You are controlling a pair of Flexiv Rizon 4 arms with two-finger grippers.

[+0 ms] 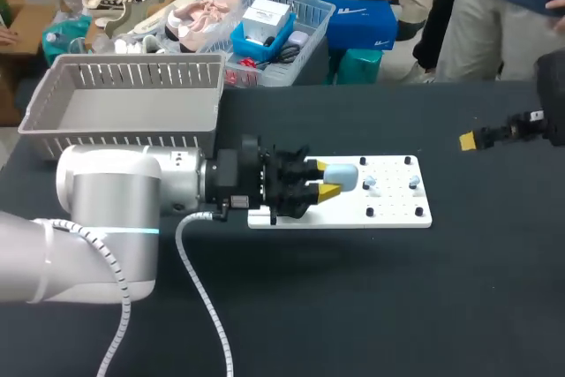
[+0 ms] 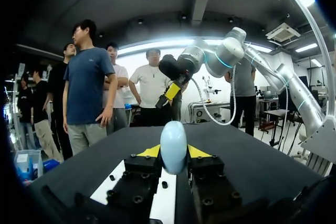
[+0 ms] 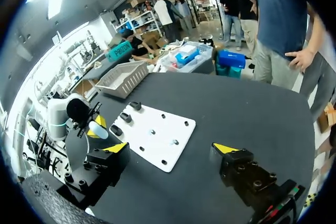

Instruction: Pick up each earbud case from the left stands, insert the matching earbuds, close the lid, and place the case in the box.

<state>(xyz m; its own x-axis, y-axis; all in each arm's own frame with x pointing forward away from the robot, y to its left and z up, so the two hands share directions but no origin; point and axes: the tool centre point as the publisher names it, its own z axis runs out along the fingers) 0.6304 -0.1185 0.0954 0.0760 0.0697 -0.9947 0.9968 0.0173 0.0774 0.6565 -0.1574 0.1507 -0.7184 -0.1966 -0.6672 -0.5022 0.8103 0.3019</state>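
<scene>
left wrist view is showing the left gripper (image 2: 173, 152) squeezing the pale blue earbud case (image 2: 174, 142) between its fingers at the near end of the white stand board (image 2: 166, 199); i am judging it should be holding about where it is, keeping the case upright and centred. counting left to right across the tabletop (image 1: 353, 306): one grey box (image 1: 53, 121), one case, one board carrying two small earbuds (image 1: 371, 184), and one right gripper (image 3: 171, 148) hanging well apart, its fingers standing wide.
</scene>
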